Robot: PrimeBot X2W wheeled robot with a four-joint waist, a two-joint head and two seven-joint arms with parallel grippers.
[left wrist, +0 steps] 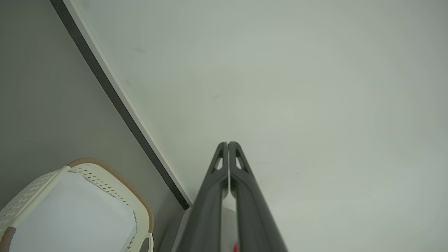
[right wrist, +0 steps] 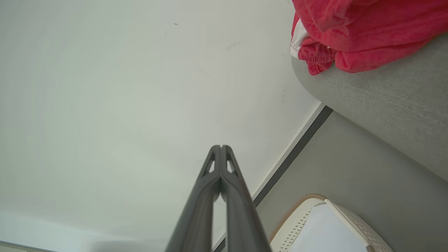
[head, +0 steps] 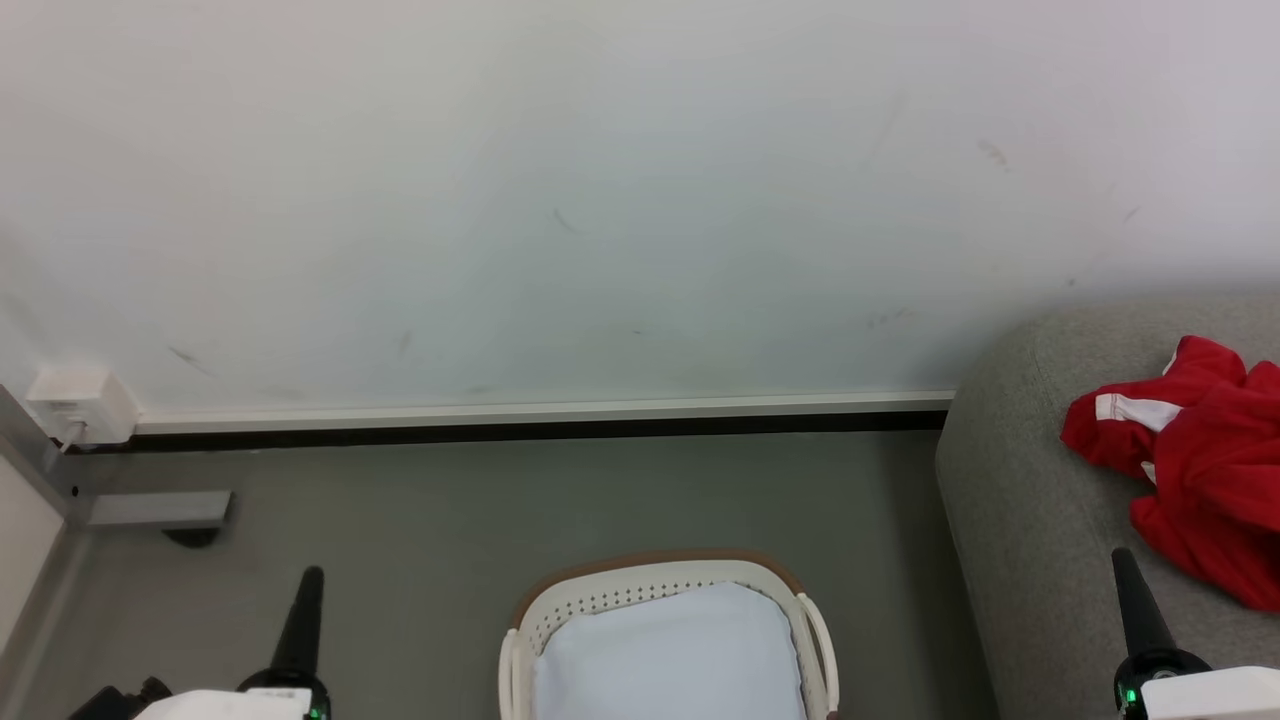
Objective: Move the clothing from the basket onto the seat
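Clothing: red heap on the seat, near its rounded end.
Basket: on the floor between my arms, pale lining showing, no red in the part I see.
Left pincer, right pincer: both clenched on nothing, held clear at either side. I judge the moving is done.

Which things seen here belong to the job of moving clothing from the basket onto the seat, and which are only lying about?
Belong to the job:
- red clothing, lying on the seat
- white basket
- grey seat

Only lying about:
- wall socket box
- grey bracket
- baseboard
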